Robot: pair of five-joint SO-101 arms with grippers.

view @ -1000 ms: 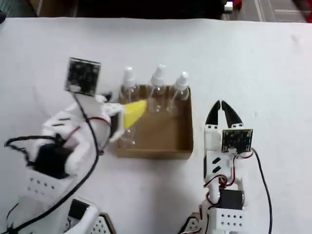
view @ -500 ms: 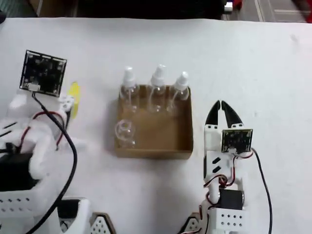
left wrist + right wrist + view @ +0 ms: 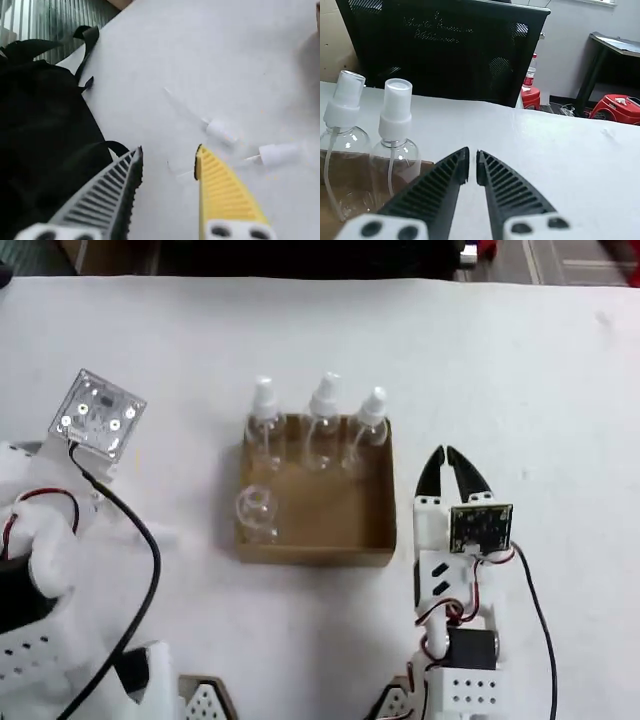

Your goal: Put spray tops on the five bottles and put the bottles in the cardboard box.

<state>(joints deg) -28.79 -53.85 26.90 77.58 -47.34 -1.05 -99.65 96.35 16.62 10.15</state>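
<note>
Your left arm [image 3: 40, 560] has swung away from the cardboard box [image 3: 315, 552] at the centre of the high view to the frame's left edge. Your left gripper [image 3: 167, 155] now hangs with its jaws apart over the table [image 3: 500, 360], with two loose spray tops [image 3: 220, 132] just beyond its fingertips. The box holds three capped bottles [image 3: 323, 425] along its far wall and one uncapped bottle [image 3: 255, 512] in its lower-left corner, while your right gripper [image 3: 449, 456], jaws nearly together and holding nothing, sits just right of the box as before.

Three topped bottles [image 3: 322, 430] behind topless bottle [image 3: 252, 512] in cardboard box [image 3: 310, 555], right pincer [image 3: 447, 452] right of box
</note>
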